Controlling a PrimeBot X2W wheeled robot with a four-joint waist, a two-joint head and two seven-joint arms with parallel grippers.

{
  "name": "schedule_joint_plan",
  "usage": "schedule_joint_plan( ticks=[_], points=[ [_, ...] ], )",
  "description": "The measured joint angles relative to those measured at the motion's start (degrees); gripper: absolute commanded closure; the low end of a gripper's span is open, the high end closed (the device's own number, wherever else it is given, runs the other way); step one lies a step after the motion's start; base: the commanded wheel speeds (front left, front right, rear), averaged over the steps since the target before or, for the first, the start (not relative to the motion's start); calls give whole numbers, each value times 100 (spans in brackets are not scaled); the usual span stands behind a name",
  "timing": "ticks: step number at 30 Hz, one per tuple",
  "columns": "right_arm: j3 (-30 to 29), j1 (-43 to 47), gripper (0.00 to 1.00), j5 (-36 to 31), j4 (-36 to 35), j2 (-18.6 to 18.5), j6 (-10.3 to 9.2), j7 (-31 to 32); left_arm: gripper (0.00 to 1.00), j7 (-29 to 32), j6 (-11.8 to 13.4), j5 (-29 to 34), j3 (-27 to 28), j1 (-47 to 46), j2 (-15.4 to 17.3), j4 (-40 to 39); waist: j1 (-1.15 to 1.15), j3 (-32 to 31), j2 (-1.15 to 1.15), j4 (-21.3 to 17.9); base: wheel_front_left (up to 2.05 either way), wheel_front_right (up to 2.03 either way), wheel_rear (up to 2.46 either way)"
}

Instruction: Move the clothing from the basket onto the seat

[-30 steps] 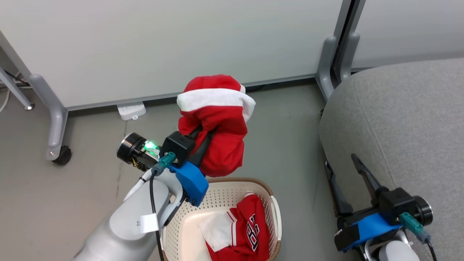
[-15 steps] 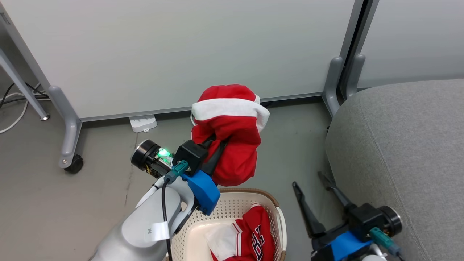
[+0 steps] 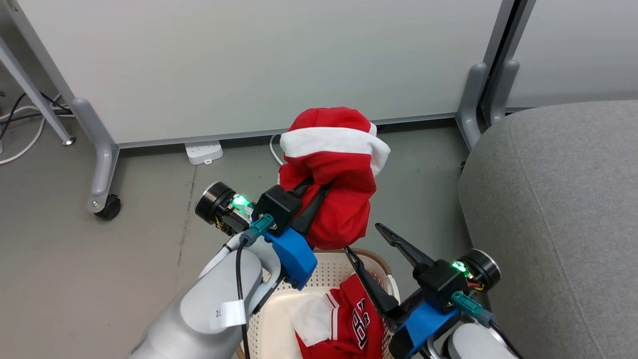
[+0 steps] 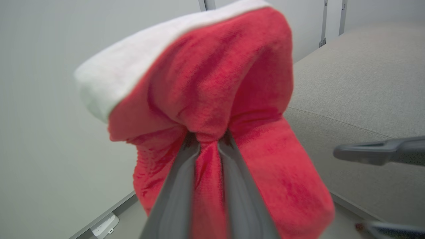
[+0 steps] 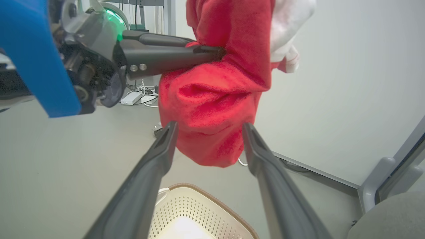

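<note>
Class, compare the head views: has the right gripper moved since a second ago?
Yes. The right gripper has swung left, away from the seat, toward the basket.

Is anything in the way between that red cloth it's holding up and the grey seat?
Only the robot's own right gripper, jaws open, sits low between the red cloth and the seat; otherwise just floor.

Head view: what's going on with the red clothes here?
The left gripper is shut on a red garment with a white band, held clear of the basket. The open right gripper points at the garment's hanging lower end without gripping it. A red jersey lies in the basket. The grey seat is at the robot's right.
</note>
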Motion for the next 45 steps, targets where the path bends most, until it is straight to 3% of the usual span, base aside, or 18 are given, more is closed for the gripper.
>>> schedule_joint_plan(
  ticks=[13,25,26,27,45],
  points=[
    [209,-909,0,59,961,163,0,0,100,0,-64,83,7,-185,-233,-44,0,282,0,182,0,0,0],
    [339,-1192,2,619,926,194,0,0,100,0,-103,101,-7,-229,-375,-45,0,378,0,329,0,0,0],
    [334,-1197,80,657,927,194,0,0,100,0,-113,101,-3,-230,-380,-46,0,376,0,333,0,0,0],
    [330,-1209,100,665,933,194,0,0,100,0,-113,101,0,-231,-389,-47,0,374,0,338,0,0,0],
    [405,-1202,100,653,1026,194,0,0,100,0,-124,242,208,-227,-420,-44,0,329,0,301,0,0,0]
  ],
)
